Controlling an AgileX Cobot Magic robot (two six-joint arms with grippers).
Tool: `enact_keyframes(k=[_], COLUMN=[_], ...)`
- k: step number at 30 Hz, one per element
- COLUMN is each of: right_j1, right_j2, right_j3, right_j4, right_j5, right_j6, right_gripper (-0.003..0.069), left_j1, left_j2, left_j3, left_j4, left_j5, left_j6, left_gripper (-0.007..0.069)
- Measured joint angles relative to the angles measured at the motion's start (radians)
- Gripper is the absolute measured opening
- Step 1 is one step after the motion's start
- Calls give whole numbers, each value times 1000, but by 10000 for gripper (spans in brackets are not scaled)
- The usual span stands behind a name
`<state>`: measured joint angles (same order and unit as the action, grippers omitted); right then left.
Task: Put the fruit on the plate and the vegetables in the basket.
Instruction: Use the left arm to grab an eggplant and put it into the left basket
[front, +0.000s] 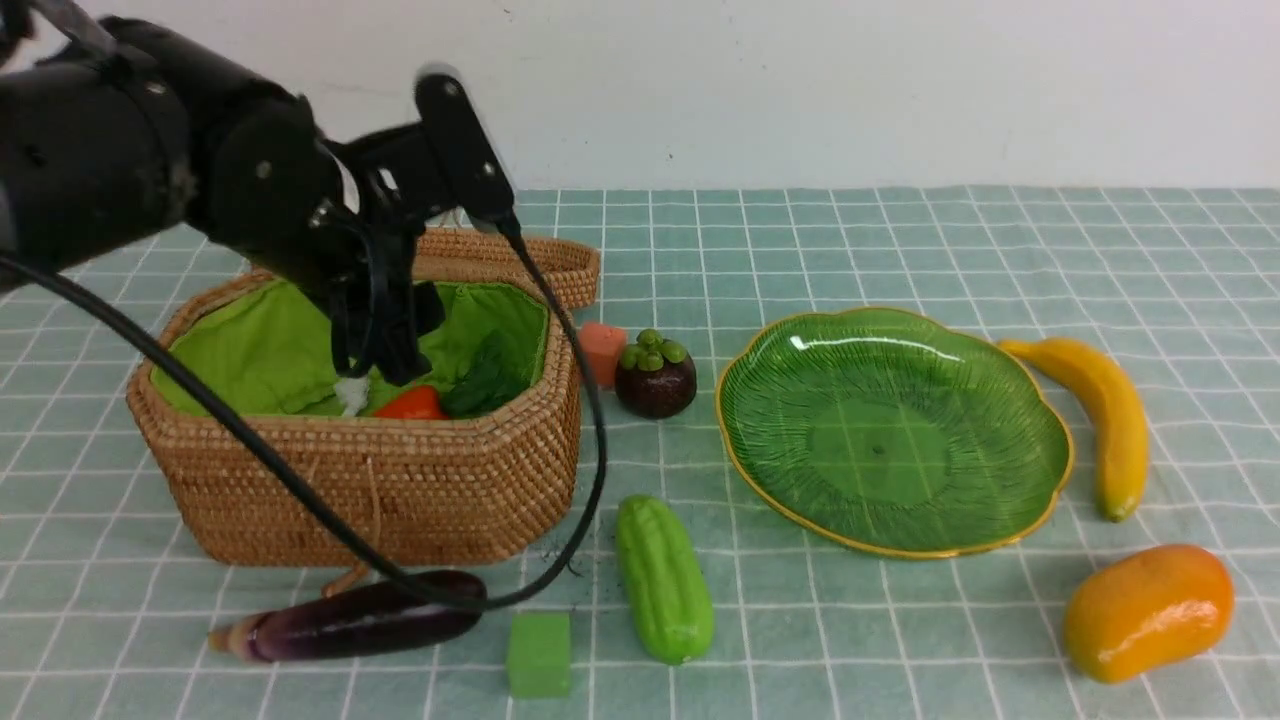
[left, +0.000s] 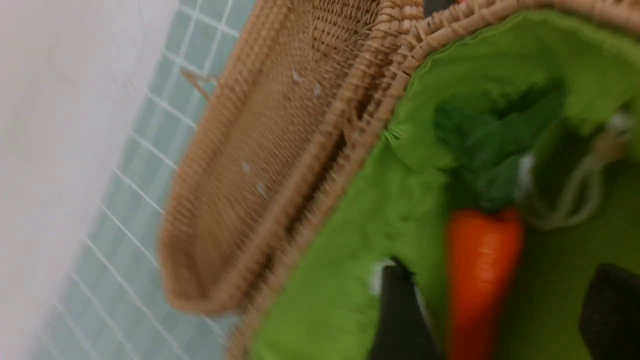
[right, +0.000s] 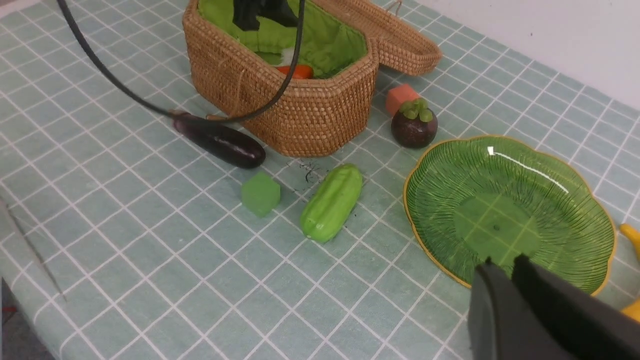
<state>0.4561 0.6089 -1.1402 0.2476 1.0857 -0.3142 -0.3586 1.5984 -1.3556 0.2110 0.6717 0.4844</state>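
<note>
— Down inside the basket, on its green lining, lies the carrot; the left gripper hangs right over it, jaws spread; is the robot done with it?

— Judging by the left wrist view, yes; the fingers stand either side of the carrot, with bare lining showing between it and one of them, so nothing is pinched; the step in hand looks like getting out cleanly.

— What would that call for?

— A straight lift until the fingertips clear the rim; the white drawstring lies just beside the carrot and loose cloth sits all round, so a sideways pull could snag either; the jaws are best left spread until they are out.

— And after that?

— The eggplant lies on the worktop just in front of the basket, the gourd near its corner; both look like the left arm's work; the arm's black cable hangs in the air above the eggplant, so a wide swing could roll it; a slow approach from above seems wise.

— The other arm?

— The right gripper shows by the rim of the plate, fingers pressed together on nothing; the mangosteen, banana and mango all rest on the worktop around the plate, so no fruit is placed yet.
</note>
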Motion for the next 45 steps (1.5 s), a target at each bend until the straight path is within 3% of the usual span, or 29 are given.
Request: enact_keyframes(k=[1, 3, 5, 7, 12, 15, 20, 22, 24, 33, 45], right_j1=[0, 0, 0, 0, 0, 0, 0, 0, 0, 0, 0], right_j2=[0, 0, 0, 0, 0, 0, 0, 0, 0, 0, 0], right_j3=[0, 0, 0, 0, 0, 0, 0, 0, 0, 0, 0], right_j4=[0, 0, 0, 1, 1, 1, 5, 9, 17, 28, 46], right_j5=[0, 1, 4, 12, 28, 30, 36, 36, 37, 50, 64], right_j6=[0, 0, 0, 0, 0, 0, 0, 0, 0, 0, 0], right_gripper=[64, 67, 67, 70, 73, 74, 77, 77, 78, 85, 86], left_j1=[0, 0, 0, 0, 0, 0, 0, 0, 0, 0, 0], left_j2=[-6, -92, -154, -217, -330, -357, -347, -334, -283, -131, -53], left_j3=[0, 20, 71, 150, 372, 524, 683, 704, 726, 728, 728], left_j4=[-6, -78, -130, -184, -261, -275, -263, -253, -211, -82, 36], left_j5=[8, 126, 198, 255, 254, 126, -158, -211, -289, -459, -508], left_j6=[-12, -103, -101, -82, -60, -11, 97, 112, 137, 126, 115], left_gripper=[358, 151, 31, -13, -12, 65, 335, 386, 493, 533, 515])
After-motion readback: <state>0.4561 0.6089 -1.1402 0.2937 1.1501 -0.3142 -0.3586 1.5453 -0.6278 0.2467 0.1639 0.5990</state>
